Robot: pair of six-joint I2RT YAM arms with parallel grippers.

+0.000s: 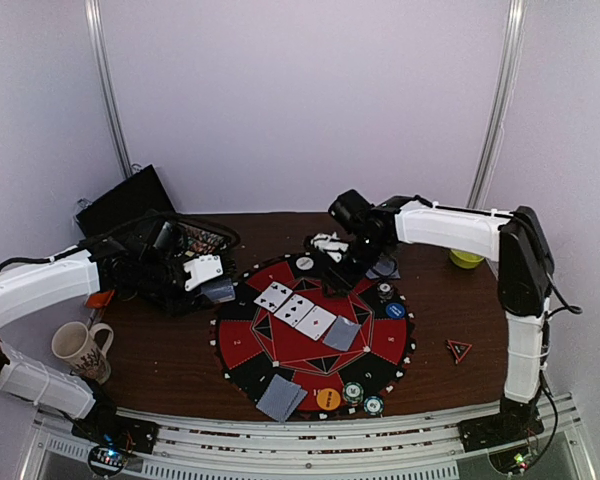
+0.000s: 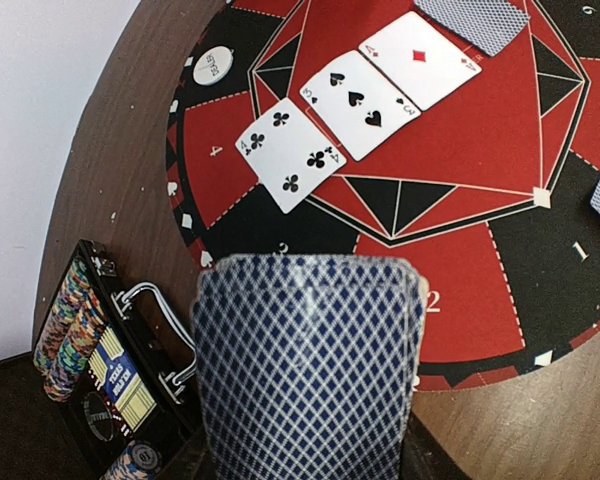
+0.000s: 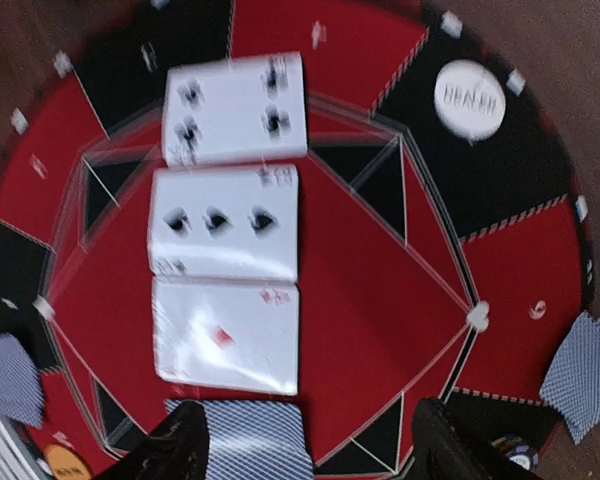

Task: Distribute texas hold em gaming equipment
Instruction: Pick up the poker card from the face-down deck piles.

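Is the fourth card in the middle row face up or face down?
Face down: the fourth card shows its blue patterned back; the three cards beside it show their pips.

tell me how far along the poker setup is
Done: three face-up cards and one face-down card lie in a row on the mat; dealer button and chip stacks are out. In hand: left claw holds the deck; right claw hangs open over the face-down card. Left: probably a fifth card.

Rear overhead camera looks down; close wrist views share face-up cards (image 2: 360, 103).
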